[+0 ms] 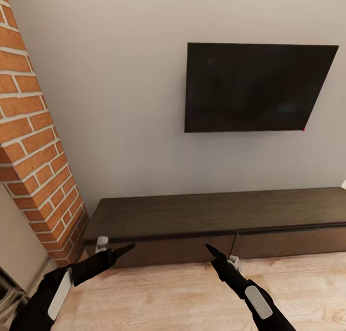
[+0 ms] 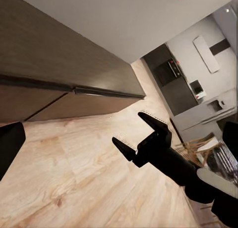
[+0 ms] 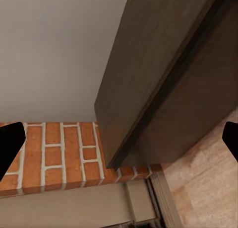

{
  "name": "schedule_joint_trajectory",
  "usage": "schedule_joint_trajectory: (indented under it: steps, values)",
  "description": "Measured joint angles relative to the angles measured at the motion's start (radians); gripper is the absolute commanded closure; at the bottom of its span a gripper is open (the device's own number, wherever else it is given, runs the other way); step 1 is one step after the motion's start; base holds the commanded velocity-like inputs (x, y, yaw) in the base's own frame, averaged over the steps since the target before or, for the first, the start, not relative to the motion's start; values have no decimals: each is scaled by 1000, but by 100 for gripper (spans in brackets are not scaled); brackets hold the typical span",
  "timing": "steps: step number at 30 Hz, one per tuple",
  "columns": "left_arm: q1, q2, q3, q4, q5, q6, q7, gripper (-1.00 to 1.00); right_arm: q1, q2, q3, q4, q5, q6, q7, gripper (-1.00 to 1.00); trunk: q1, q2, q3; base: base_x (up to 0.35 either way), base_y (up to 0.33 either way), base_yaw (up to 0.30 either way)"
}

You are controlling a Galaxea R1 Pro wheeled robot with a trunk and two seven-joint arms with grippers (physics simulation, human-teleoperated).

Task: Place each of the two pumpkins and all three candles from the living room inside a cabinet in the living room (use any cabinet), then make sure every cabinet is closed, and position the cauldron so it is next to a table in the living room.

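The long low dark-brown cabinet (image 1: 216, 210) runs along the white wall under the black TV (image 1: 254, 88), and its two visible drawer fronts are flush and closed. My left gripper (image 1: 114, 248) hovers open just in front of the left drawer front, near the cabinet's left end. My right gripper (image 1: 222, 256) is open too, in front of the seam between the two drawers; the left wrist view shows its (image 2: 128, 128) fingers spread with nothing between them. The cabinet's left end (image 3: 163, 79) fills much of the right wrist view. Pumpkins, candles and cauldron are out of view.
A red-brick fireplace column (image 1: 33, 143) stands against the cabinet's left end. Light wood floor (image 1: 168, 292) lies under both arms. A pale sliver (image 1: 343, 184) sits at the cabinet top's far right. Grey kitchen units (image 2: 198, 84) show in the distance past the cabinet's right end.
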State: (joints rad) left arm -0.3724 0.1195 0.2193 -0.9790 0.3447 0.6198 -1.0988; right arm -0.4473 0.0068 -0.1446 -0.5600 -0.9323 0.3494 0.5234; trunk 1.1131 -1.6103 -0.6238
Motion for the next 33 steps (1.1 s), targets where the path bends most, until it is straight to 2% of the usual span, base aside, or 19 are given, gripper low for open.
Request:
schedule_joint_trajectory:
  steps: [4, 13, 33]
  values:
    - [2, -2, 0, -28, -2, 25, -2, -100, 0, 1, 0, 0, 0, 0, 0, -100, 15, -28, -13, 0, 0, 0]
    - [5, -1, 10, -21, -4, -12, -5, -100, 0, 3, 1, -1, -3, -1, 0, -100, 50, -91, -41, 0, 0, 0]
    - [5, 0, 17, -18, -10, -43, -7, -100, 0, 5, 2, -9, -13, -9, 21, -100, 127, -231, -103, 0, 0, 0]
